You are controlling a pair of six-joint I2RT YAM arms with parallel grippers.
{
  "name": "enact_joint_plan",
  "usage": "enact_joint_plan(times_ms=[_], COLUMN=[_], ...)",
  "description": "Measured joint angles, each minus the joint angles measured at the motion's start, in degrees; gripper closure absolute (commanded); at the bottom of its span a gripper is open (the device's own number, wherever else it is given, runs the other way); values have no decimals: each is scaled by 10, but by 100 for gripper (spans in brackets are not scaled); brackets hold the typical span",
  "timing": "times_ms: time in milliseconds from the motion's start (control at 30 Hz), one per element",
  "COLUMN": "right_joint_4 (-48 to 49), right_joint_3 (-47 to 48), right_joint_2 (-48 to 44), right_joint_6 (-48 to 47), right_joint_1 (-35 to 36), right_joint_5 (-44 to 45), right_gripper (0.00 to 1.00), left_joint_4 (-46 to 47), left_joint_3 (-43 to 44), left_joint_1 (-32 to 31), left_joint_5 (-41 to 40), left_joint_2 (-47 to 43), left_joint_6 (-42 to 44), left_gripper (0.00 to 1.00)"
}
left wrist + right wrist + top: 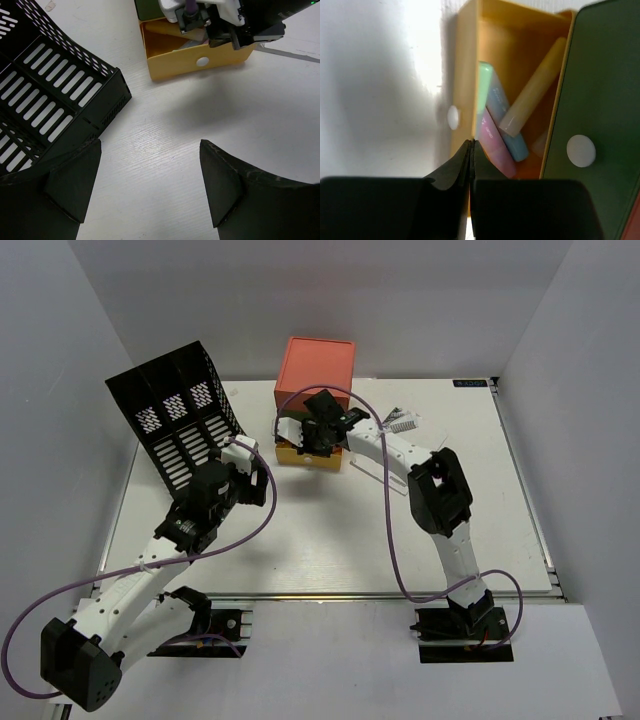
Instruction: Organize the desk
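The white surface (330, 540) lies under both arms. The left gripper (150, 145) is wide open and holds nothing, beside the black rack (50, 85) near the far left corner. The right gripper (471, 145) is closed tight and empty, over the yellow drawer (464, 60) by the far edge.

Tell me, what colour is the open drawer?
The drawer is yellow; the right wrist view shows it best.

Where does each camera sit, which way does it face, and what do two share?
Top external: above and behind the robot, looking down on the desk; left arm and right arm show.
Left wrist: on the left arm, facing down past the open left gripper at black rack and yellow drawer.
Right wrist: on the right arm, facing into the yellow drawer; shut right gripper shows.
Shared: all see the yellow drawer.
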Motion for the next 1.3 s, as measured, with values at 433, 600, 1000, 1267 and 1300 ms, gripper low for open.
enact_joint_plan(times_ms=[433, 600, 1000, 1267, 1300], right_joint_4=[104, 114, -24, 5, 17], right_joint_3=[-60, -75, -26, -39, -39], right_joint_2=[-15, -35, -12, 19, 21], right_joint_6=[47, 71, 13, 18, 21], right_joint_1=[5, -2, -6, -6, -6], right_joint_5=[86, 51, -58, 50, 70], right_gripper=[100, 100, 100, 100, 100], left_joint_4=[0, 0, 0, 0, 0], left_joint_3=[0, 0, 0, 0, 0], left_joint_1=[0, 0, 0, 0, 0], left_joint_5=[0, 0, 0, 0, 0], left_joint_2=[0, 0, 0, 0, 0], left_joint_6=[0, 0, 2, 2, 2], left_gripper=[11, 11, 11, 11, 11])
